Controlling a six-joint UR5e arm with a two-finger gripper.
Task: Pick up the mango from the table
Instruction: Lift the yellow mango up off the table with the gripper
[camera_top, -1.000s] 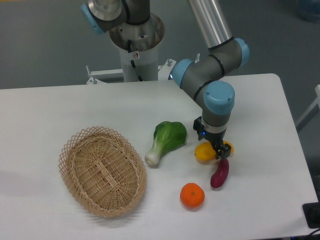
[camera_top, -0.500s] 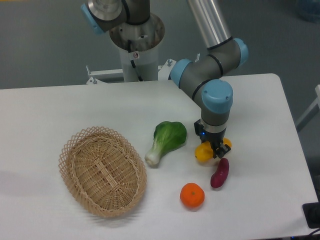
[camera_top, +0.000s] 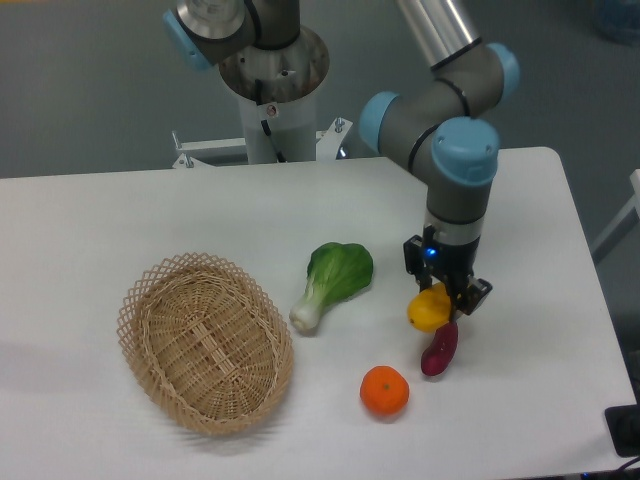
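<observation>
The yellow mango (camera_top: 427, 309) hangs between the black fingers of my gripper (camera_top: 446, 303), which is shut on it. It appears lifted a little off the white table (camera_top: 150, 210), right of centre. The gripper's body hides the fruit's right end. Just below it lies the dark red-purple sweet potato (camera_top: 439, 349).
A round orange (camera_top: 384, 390) sits near the front, left of the sweet potato. A green bok choy (camera_top: 332, 281) lies left of the gripper. A woven wicker basket (camera_top: 204, 340) stands at the left. The arm's base column (camera_top: 272, 90) is at the back.
The gripper, holding the mango, has shifted right and slightly up from where the fruit lay. The arm's wrist and elbow have risen. The other items have not moved.
</observation>
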